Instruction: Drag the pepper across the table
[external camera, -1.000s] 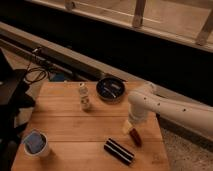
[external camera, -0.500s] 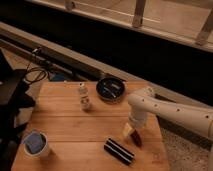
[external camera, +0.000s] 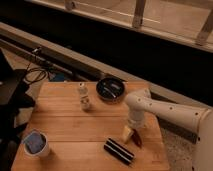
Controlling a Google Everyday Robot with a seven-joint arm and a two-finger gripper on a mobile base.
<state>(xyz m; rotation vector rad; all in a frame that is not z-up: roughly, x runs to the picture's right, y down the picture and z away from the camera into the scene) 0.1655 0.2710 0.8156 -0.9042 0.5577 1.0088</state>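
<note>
Wooden counter — pincer down low, open or closed I cannot tell — pepper lies just beside it.

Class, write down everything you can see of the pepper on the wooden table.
The pepper is a small, slender, dark red chili. It lies flat on the table near the right edge, just beyond the black striped block. The gripper hangs low right beside it, on the side towards the table's middle. Whether the two touch is unclear.
</note>
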